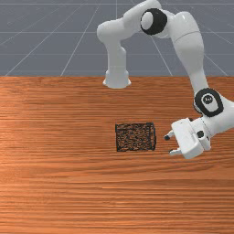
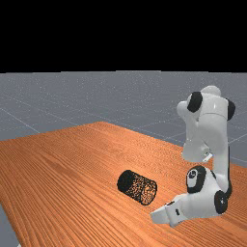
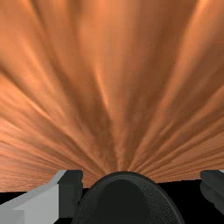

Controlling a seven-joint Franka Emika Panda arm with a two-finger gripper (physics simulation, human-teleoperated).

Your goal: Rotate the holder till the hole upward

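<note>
In the front view my gripper [image 1: 170,145] stands open just off the holder's right end, its two fingers pointing toward it. The holder [image 1: 135,137], a black mesh cylinder, lies on its side there. In the far view the holder [image 2: 137,187] is tipped over on the table, its rimmed round end toward my gripper [image 2: 157,216], which is low over the wood. From the wrist view, the round end of the holder [image 3: 162,205] appears between the spread fingers of my gripper [image 3: 141,190], beyond them, with a dark inside that looks like its mouth.
The wooden table [image 1: 68,183] stretches around the holder on all sides. At its back edge in the front view stands the arm's base [image 1: 117,80]. The forearm comes in from the front view's right.
</note>
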